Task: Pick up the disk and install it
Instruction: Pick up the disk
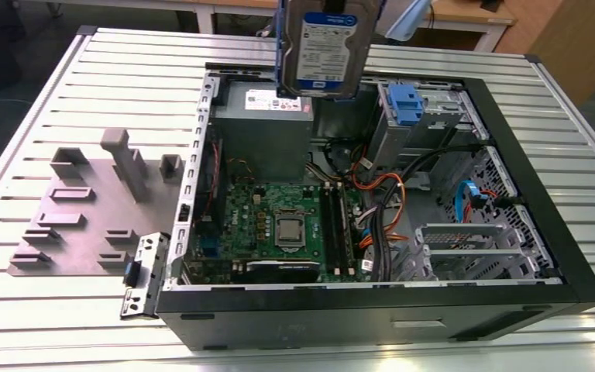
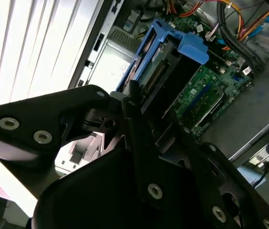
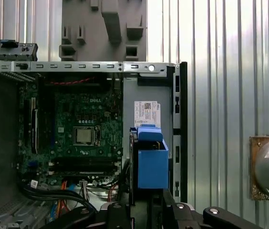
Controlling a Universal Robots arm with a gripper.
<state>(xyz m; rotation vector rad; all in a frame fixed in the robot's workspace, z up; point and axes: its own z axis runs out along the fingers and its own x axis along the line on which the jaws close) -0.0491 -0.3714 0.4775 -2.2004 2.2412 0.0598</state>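
**Disk held above the open case**

The claw (image 3: 146, 207) was clamped on the disk (image 1: 324, 46), which hung on edge in the air above the open computer case (image 1: 576, 271), over the grey power supply (image 1: 266, 116). In the exterior view its label faced the camera. In the first wrist view its blue carrier stood out past the black fingers (image 3: 170, 210), with the motherboard (image 3: 84, 136) beyond. The case lay on the slatted surface (image 1: 80, 325), beside a grey fixture plate (image 1: 80, 209).
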